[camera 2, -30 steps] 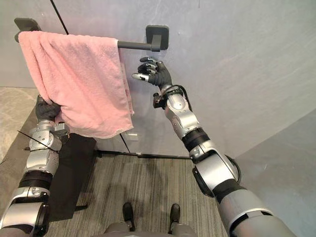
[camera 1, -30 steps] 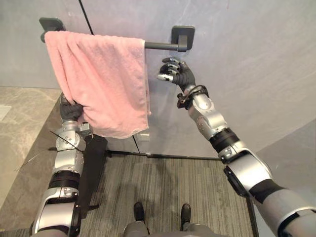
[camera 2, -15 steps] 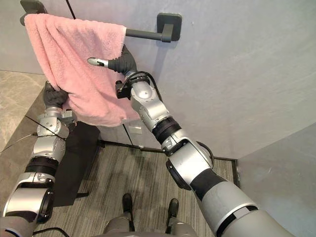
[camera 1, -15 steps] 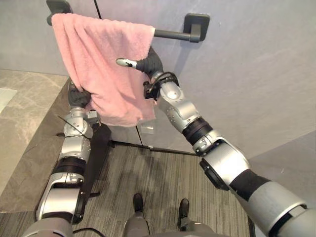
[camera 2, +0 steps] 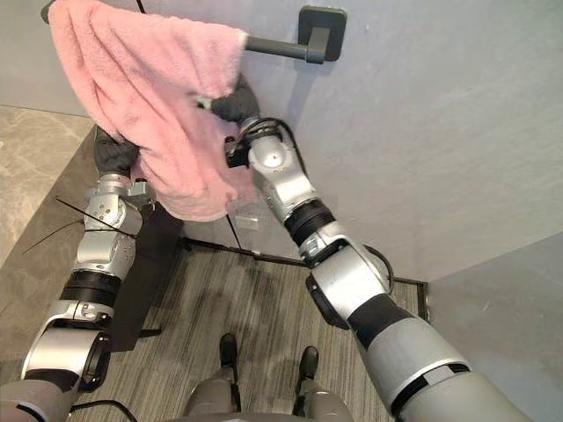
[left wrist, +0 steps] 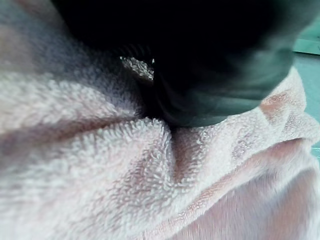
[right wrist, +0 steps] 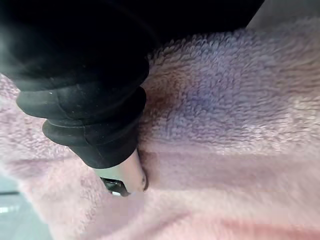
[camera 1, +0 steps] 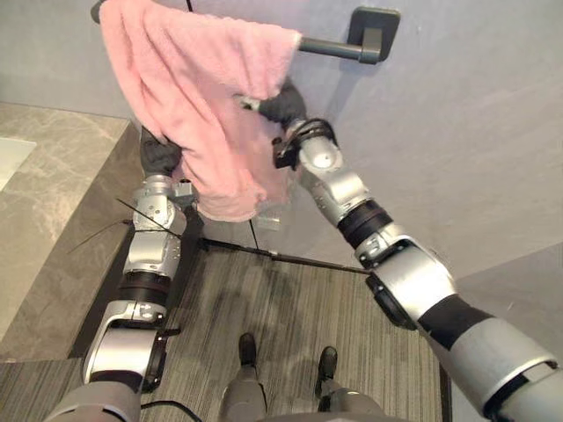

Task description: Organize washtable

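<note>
A pink towel hangs over a dark bar fixed to the grey wall and sits toward the bar's left end. My left hand is at the towel's lower left edge, its fingers buried in the cloth and closed on it; the towel presses right against it in the left wrist view. My right hand reaches up to the towel's right edge just below the bar, curled into the cloth. One of its fingers digs into a fold of the towel.
A grey marble counter runs along the left, with a dark side panel under it. The bar's square bracket sits on the wall to the right. Below lies striped grey carpet.
My right hand came left from beside the bar's bracket onto the towel's right edge and closed on it. The towel has creased more between my hands. The camera shifted too.
</note>
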